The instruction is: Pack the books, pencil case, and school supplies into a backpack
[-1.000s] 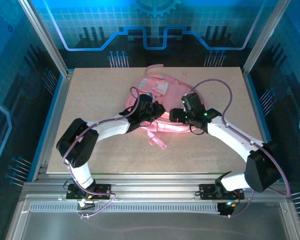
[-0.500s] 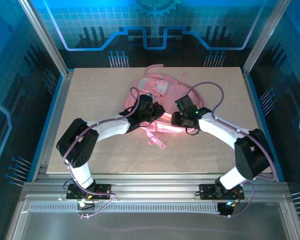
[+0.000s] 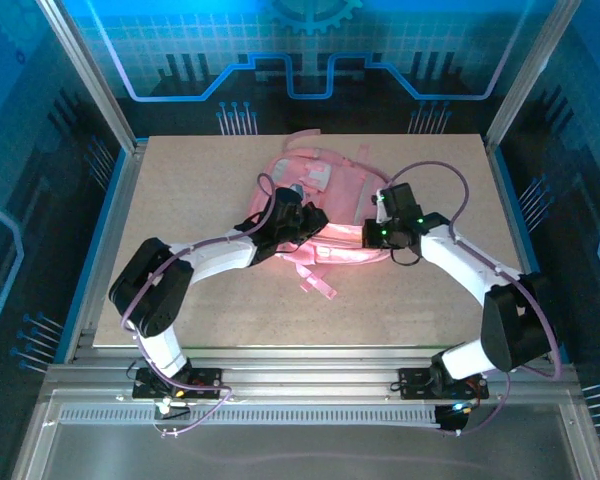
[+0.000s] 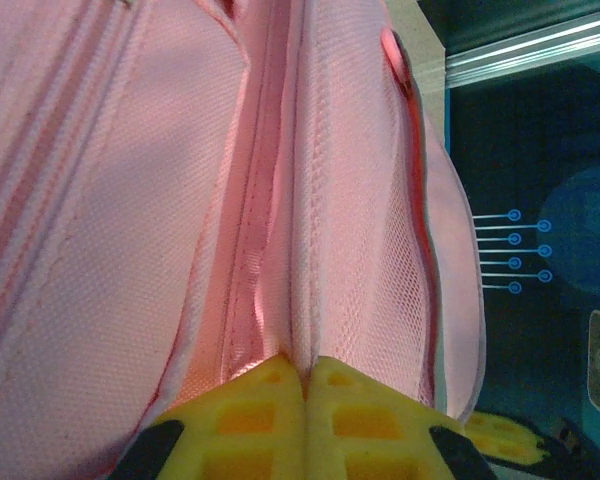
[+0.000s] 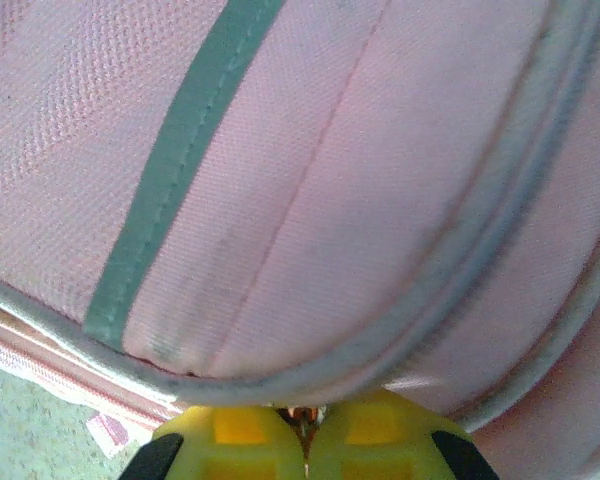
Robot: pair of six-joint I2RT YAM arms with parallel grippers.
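While left pincer (image 4: 305, 366) and right pincer (image 5: 306, 418) clamp fully closed on backpack (image 3: 342, 188) edges, bare table (image 3: 195, 195) surrounds it.

Backpack (image 3: 325, 185) is lying on the desk (image 3: 200, 290), far of centre. Left hand (image 3: 298, 222) is sitting on its near-left part and right hand (image 3: 375, 232) at its right edge. Strap (image 3: 318, 283) is trailing toward the near edge.
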